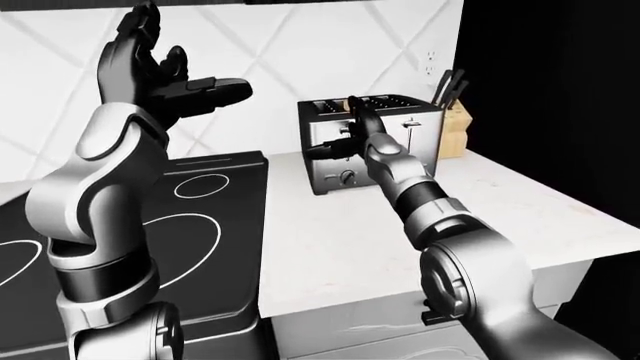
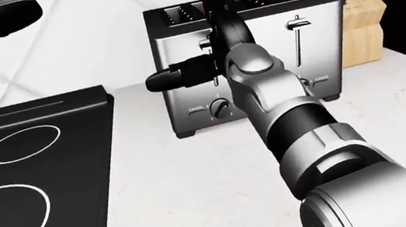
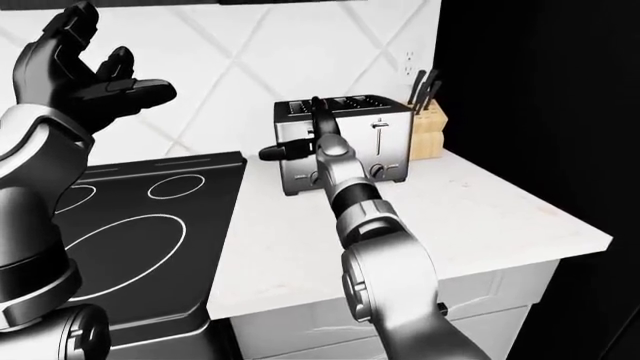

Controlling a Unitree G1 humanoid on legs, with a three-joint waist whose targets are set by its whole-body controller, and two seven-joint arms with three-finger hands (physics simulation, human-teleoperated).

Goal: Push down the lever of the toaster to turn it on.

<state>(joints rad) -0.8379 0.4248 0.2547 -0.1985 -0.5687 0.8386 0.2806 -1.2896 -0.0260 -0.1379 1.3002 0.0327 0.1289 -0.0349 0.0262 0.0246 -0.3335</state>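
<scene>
Right robot hand (image 2: 210, 48) partly hiding toaster (image 2: 312, 48) lever, eye views add raised left robot hand (image 1: 160, 82)

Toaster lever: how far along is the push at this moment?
Done: the right hand has reached the face of the toaster, fingers spread across its left half. In hand: it sits over the left lever, which it partly hides, but I can tell that one is not down. The right lever is at the top of its slot. The left hand is raised, open, away. Left: press down and confirm.
</scene>
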